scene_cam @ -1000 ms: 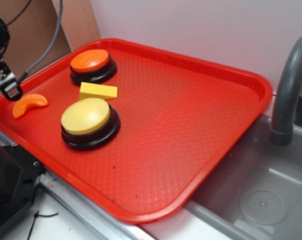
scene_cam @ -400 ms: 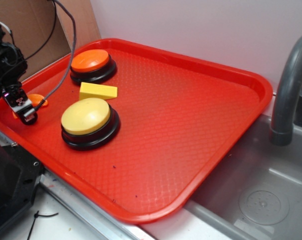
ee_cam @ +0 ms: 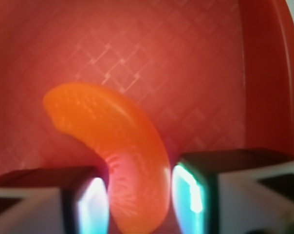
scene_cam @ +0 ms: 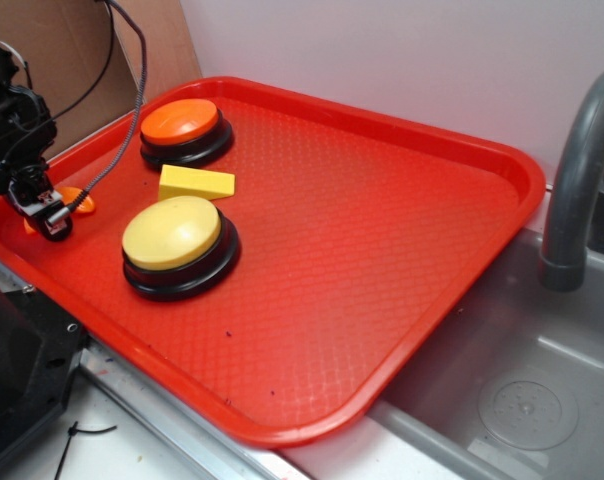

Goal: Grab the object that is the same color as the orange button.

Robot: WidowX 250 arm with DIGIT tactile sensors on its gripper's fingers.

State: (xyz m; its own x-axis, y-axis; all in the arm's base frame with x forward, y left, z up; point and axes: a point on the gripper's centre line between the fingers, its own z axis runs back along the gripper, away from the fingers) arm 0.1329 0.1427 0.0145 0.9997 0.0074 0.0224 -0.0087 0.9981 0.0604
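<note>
Orange segment toy (ee_cam: pixel 119 161) on red tray (ee_cam: pixel 186 73), its lower end between the spread tool (ee_cam: pixel 139 202) fingers (ee_cam: pixel 91 204)

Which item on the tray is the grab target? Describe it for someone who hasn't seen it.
On the red tray, look at the left edge, beyond the yellow button. The orange segment toy lies between the fingers of the gripper: a small crescent, nearly as long as the orange button's top is wide.
</note>
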